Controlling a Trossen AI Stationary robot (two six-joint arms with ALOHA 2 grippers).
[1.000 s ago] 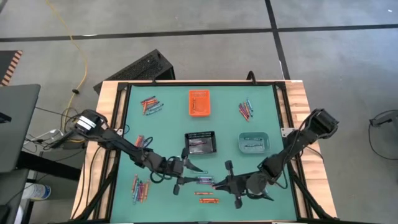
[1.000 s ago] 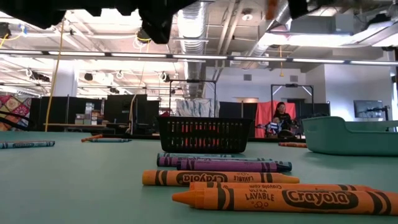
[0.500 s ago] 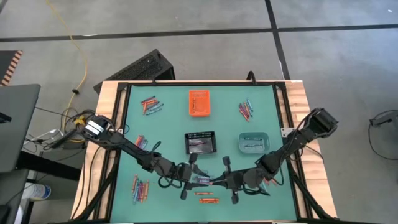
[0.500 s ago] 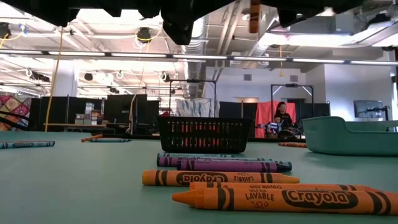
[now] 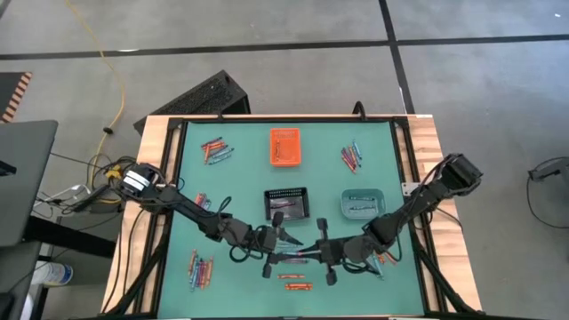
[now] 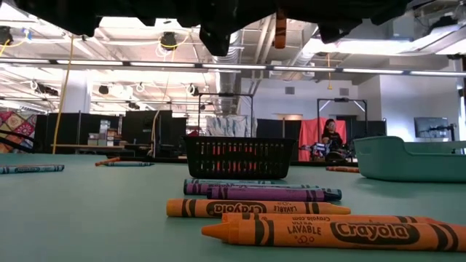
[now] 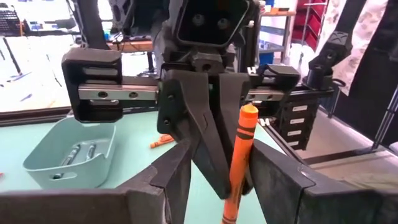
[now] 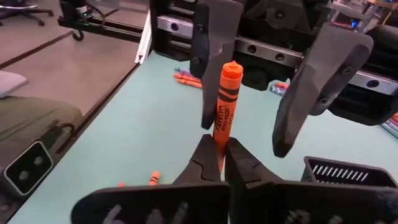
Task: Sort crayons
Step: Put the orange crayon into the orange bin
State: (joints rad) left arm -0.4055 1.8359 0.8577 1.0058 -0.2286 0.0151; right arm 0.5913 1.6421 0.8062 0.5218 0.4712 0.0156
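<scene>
Crayons lie in loose groups over the counter (image 5: 373,160); one orange crayon (image 5: 299,256) is in the air between the two arms, near the front middle.

High view: left pincer (image 5: 274,252) and right pincer (image 5: 322,256) meet tip to tip in front of the mesh bin (image 5: 287,204). Orange bin (image 5: 284,147) sits farther back, teal bin (image 5: 362,204) to the right. The meeting point reads as a hand-over, likely so the crayon goes to the arm nearer its bin.

Low view: orange crayon (image 6: 279,20) hangs upright from dark arm parts at the top edge, well above the counter. Orange and purple crayons (image 6: 255,200) lie in front of the mesh bin (image 6: 239,157), unsorted.

Left wrist view: left pincer (image 7: 217,168) is spread, one finger to each side of the crayon (image 7: 240,158), not clamping it. The right pincer (image 7: 214,146) faces it and holds the stick.

Right wrist view: right pincer (image 8: 219,163) is clenched on the crayon's (image 8: 225,102) lower end, holding it upright so the free upper part stands between the left arm's spread fingers (image 8: 314,87). Judgement: the left must clamp before the right lets go.
</scene>
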